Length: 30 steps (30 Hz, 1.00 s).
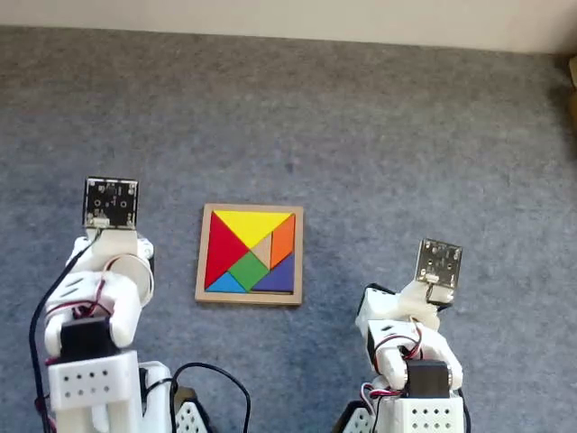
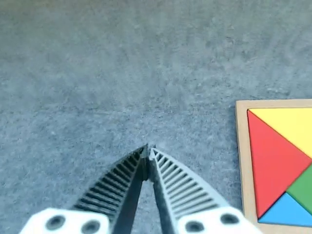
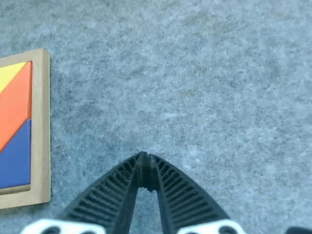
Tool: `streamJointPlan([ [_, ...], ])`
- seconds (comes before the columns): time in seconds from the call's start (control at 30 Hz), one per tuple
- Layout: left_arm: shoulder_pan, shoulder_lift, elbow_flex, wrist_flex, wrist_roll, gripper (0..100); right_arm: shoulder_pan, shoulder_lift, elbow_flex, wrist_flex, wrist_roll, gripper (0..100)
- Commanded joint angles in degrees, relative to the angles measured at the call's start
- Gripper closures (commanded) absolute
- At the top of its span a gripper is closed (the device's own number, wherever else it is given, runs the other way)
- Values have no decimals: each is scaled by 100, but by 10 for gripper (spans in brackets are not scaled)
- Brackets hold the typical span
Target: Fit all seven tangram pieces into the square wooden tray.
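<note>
Step in hand: judged at or near the end; tray sits mid-table, flat, between the two arms, and looks filled

Contents in the high view: yellow triangle along the far edge of the tray; red triangle along the edge toward the left arm; green square in the middle; light blue triangle at a near corner; dark blue piece and orange piece on the side toward the right arm; small tan patch between yellow, green and orange; cannot tell if it is a seventh piece or bare tray floor

No loose piece on the grey table

Left gripper: jaws closed tip to tip, holding nothing; low over bare table, well apart from the tray rim, pointing toward the far edge

Right gripper: jaws likewise closed and empty; over bare table on the other side of the tray, apart from its rim

Next move, as a judgement: check the tan patch; if it is a piece, nothing is left to place and both arms can stay clear; if it is a gap, a missing piece must be found first
</note>
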Motion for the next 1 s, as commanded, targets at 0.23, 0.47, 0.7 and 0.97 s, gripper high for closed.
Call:
streamJointPlan([
  [0.23,215,-1429,198,958,-44,995,66,-40,673,-136,35,992],
  [0.47,418,-2624,1015,1090,-44,995,66,-40,673,-136,26,992],
  [0.7,453,-2782,1138,1310,-44,995,40,-40,664,-136,26,992],
  [0.97,453,-2782,1218,1319,-79,995,-215,13,664,110,53,992],
])
